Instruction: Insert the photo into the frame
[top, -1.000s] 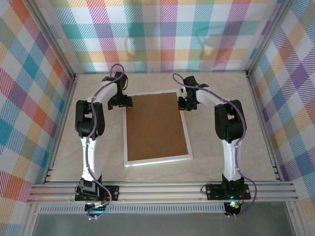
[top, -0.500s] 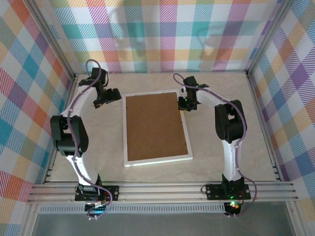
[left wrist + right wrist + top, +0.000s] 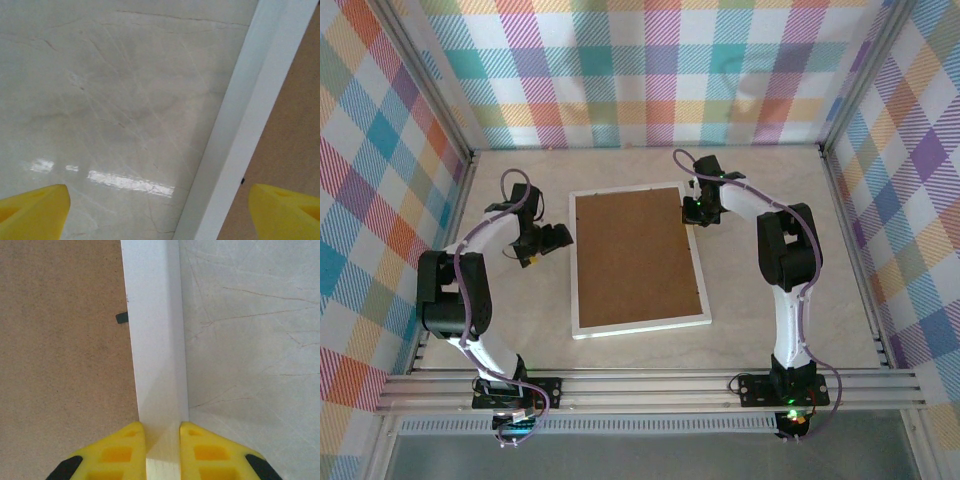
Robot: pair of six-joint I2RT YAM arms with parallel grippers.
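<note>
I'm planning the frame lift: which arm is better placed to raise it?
Likely right: the right hand is shut on the frame's right rail; the left hand hangs open beside its left rail.

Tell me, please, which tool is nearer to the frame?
Right. The right tool grips the frame on its right rail near the far corner; the left tool hangs open beside the frame's left edge, not gripping it.

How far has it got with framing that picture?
The brown backing board already sits in the frame; whether the photo is underneath can't be seen. The right gripper pinches the frame's edge, the left gripper hangs open beside it. Probably left: flipping it over.
</note>
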